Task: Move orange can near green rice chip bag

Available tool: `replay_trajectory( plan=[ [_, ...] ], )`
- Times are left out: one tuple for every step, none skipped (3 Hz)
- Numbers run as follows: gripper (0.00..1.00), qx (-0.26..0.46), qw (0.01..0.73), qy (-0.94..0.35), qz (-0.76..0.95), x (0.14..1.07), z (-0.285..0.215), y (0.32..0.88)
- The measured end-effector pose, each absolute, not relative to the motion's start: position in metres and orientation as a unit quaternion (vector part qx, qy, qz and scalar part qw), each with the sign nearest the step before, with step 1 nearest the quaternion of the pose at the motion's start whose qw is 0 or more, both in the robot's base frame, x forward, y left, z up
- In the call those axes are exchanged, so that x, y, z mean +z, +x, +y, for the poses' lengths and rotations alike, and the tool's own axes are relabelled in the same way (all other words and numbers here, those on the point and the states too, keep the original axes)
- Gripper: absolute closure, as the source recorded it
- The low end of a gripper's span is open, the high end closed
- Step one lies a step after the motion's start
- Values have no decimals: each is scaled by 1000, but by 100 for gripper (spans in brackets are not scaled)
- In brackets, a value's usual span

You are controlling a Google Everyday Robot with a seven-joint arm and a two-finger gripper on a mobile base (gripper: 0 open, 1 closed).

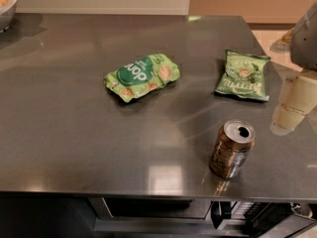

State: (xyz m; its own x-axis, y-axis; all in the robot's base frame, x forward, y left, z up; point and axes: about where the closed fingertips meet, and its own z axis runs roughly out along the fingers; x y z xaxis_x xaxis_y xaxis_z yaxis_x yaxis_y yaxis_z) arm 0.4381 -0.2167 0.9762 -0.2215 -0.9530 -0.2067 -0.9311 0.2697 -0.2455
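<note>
The orange can [232, 148] stands upright near the front edge of the dark table [74, 133], right of centre, with its silver top and opening showing. The green rice chip bag [142, 76] lies puffy on the table's middle, up and to the left of the can, well apart from it. My gripper [288, 119] hangs at the right edge of the view, above the table, to the right of the can and a little behind it. It touches nothing.
A flatter, darker green bag [243, 75] lies behind the can, to the right of the rice chip bag. A bowl [6, 6] sits at the far left corner. The table's front edge runs just below the can.
</note>
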Motion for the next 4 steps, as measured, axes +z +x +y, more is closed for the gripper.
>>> replay_trajectory(
  plan=[
    [0, -34, 159, -603, 781, 976, -217, 438],
    [0, -26, 163, -606, 778, 977, -216, 437],
    [0, 0, 172, -617, 768, 967, -208, 431],
    [0, 36, 181, -631, 753, 948, -197, 422]
  ],
)
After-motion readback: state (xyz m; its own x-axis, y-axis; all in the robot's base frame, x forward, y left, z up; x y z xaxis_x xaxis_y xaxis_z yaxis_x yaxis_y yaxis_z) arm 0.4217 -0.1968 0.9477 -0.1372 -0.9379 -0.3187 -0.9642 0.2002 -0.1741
